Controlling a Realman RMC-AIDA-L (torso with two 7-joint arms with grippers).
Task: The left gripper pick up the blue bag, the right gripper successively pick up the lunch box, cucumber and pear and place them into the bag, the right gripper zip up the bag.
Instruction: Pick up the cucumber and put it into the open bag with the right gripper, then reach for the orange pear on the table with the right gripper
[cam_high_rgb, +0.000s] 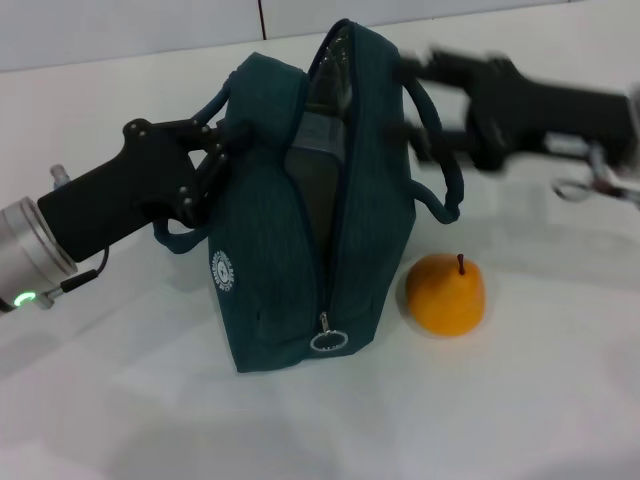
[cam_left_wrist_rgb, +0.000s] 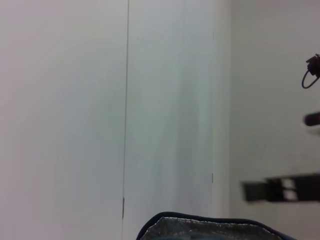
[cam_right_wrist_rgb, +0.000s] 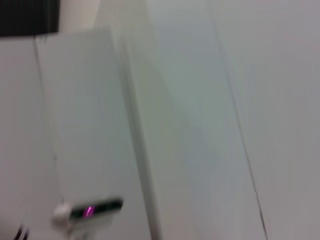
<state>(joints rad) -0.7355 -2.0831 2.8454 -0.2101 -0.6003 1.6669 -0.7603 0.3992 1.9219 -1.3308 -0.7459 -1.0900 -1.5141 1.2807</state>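
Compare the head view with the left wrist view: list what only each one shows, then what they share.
Only the head view: the pear on the white table beside the blue bag, the bag's zipper pull and round logo, and the left gripper at the bag's left handle.

Only the left wrist view: the upper part of the pale wall.

Shared: the pale wall with a vertical seam, the bag's open rim with silver lining, and the right gripper near the bag, seen in the wrist view as a dark blurred bar.

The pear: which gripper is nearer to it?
Right. The right gripper is above the pear, at the blue bag top; the left gripper is at the bag's left side.
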